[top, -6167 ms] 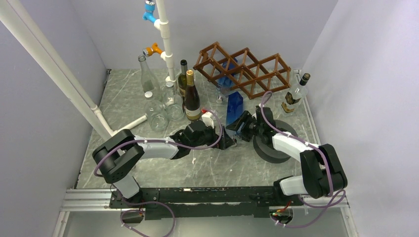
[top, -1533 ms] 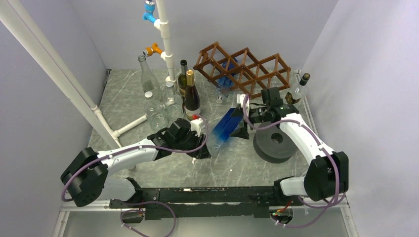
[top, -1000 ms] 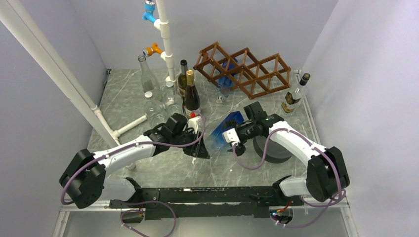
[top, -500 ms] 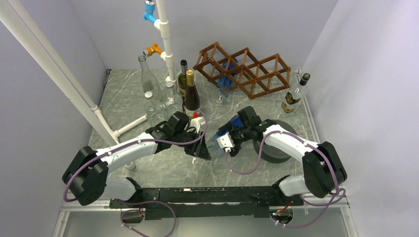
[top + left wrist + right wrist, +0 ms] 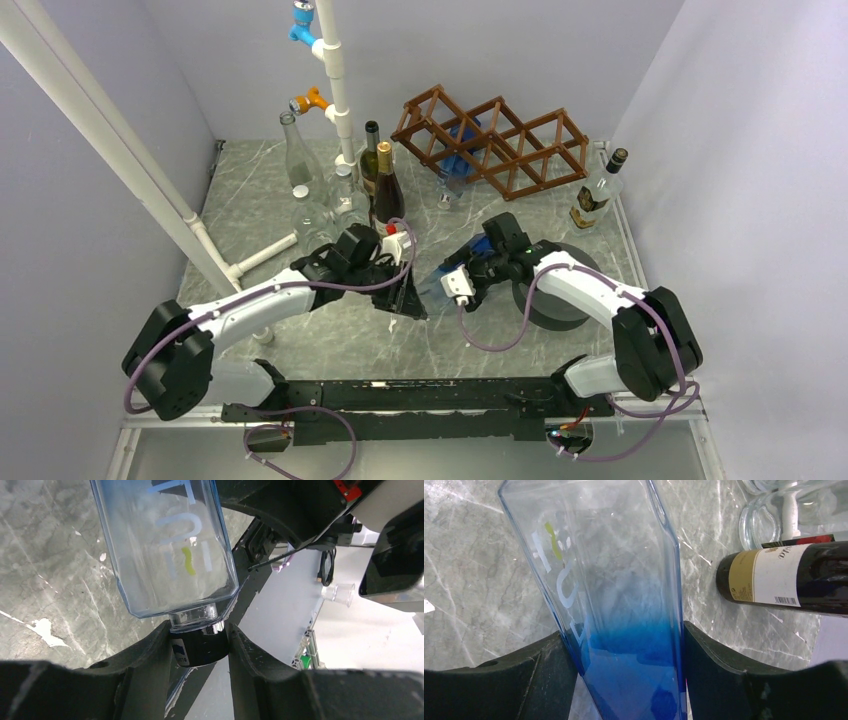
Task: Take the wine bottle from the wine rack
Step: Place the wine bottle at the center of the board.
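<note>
The wine bottle [image 5: 432,284], square glass fading from clear to blue, hangs tilted low over the table between both arms. In the left wrist view the wine bottle [image 5: 165,545] ends in a black cap [image 5: 197,649], and my left gripper [image 5: 197,641] is opening around that cap. In the right wrist view my right gripper [image 5: 624,632] has a pad against each side of the blue lower body of the wine bottle [image 5: 614,580]. The brown lattice wine rack [image 5: 520,135] stands at the back, apart from both grippers, with something blue [image 5: 462,152] in one cell.
Dark wine bottles [image 5: 386,195] and clear glass bottles [image 5: 295,150] stand at the back left by a white pipe [image 5: 335,80]. A grey round disc [image 5: 565,295] lies under the right arm. Another bottle [image 5: 598,190] stands at the back right.
The wine bottle has swung from lying with its neck to the front to a slant with its neck to the front left. My right gripper moved down along its body and its jaws widened slightly. My left gripper closed on the cap and is now opening.
</note>
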`<state>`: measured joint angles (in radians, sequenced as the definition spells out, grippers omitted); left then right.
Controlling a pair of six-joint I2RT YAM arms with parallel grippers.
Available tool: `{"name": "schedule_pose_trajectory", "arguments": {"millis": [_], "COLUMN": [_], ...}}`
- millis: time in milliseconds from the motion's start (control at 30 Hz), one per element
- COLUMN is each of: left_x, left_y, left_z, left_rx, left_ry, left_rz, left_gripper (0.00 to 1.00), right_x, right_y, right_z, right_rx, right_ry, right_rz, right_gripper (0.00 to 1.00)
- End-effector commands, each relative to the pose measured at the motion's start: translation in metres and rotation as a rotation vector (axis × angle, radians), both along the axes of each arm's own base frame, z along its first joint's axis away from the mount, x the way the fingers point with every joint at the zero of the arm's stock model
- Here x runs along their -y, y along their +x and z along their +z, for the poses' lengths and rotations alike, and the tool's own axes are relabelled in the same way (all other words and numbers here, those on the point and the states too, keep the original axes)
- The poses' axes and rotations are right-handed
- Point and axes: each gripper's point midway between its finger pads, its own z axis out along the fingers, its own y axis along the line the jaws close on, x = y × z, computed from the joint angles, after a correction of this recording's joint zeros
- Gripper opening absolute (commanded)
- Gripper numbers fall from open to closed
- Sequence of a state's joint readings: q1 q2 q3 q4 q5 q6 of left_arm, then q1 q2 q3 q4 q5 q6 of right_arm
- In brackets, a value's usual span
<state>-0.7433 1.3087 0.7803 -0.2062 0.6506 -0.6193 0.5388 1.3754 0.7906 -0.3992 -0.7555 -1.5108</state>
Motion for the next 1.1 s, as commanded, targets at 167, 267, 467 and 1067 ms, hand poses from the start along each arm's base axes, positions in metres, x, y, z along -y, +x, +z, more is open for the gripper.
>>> {"name": "schedule_pose_trajectory", "arguments": {"millis": [167,267,467,1067], "left_x": [0.007,0.0,-0.021,-0.041], "left_y": [0.041,0.047,0.058,0.041], "left_z": [0.074,0.082,0.11,0.15], "left_rx": [0.298,0.36,0.546,0.968], "left_ry": [-0.212,-0.214,-0.272,-0.482], "left_rz": [0.173,0.22,0.332,0.288], "left_gripper": [0.75,0.84,1.0,0.99], "right_x": [-0.015,-0.013,-0.011,-0.005], "right_y": [-0.006,-0.005,-0.006,-0.004], "right_z": [0.033,0.042,0.055,0.092], "right_rx": [-0.136,-0.17,-0.231,-0.425], "right_ry": [0.167,0.206,0.274,0.436], "right_rz": [0.012,0.006,-0.002,-0.026], "right_gripper": [0.06,0.06,0.05,0.03]}}
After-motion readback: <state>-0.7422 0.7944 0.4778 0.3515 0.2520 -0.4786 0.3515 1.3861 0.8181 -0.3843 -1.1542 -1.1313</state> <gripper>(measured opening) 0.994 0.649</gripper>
